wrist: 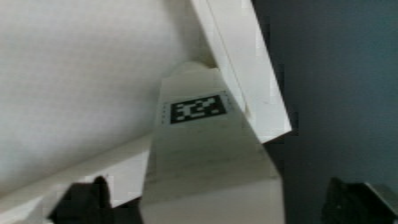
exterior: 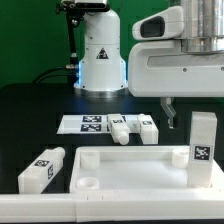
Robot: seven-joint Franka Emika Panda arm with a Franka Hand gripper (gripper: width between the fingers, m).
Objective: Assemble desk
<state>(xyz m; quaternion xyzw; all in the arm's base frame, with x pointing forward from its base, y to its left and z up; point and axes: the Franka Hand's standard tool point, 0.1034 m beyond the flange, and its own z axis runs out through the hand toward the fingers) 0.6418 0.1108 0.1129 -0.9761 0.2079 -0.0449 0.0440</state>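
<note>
Exterior view: The white tabletop point(exterior: 130, 160) lies flat on the dark bench point(exterior: 30, 110) in the foreground, with a round socket point(exterior: 88, 184) showing at its near corner on the exterior view's left. One leg point(exterior: 203, 138) stands upright at the tabletop's corner toward the exterior view's right and bears a black-and-white square tag point(exterior: 200, 153). Whether it is seated in a socket cannot be told. A second leg point(exterior: 40, 170), also tagged, lies on the bench just beside the tabletop on the exterior view's left. Two more legs point(exterior: 120, 128) point(exterior: 148, 128) lie behind the tabletop, at the end of the marker board point(exterior: 85, 122). One dark finger point(exterior: 168, 112) hangs near the upright leg. The robot base point(exterior: 98, 60) carries a triangular label; its writing is illegible.

Wrist view: The jaws are spread wide, with dark fingers point(wrist: 80, 200) on either side of the tagged leg point(wrist: 214, 160) and clear of it. The tag point(wrist: 199, 108) shows a pattern only, no readable text.
</note>
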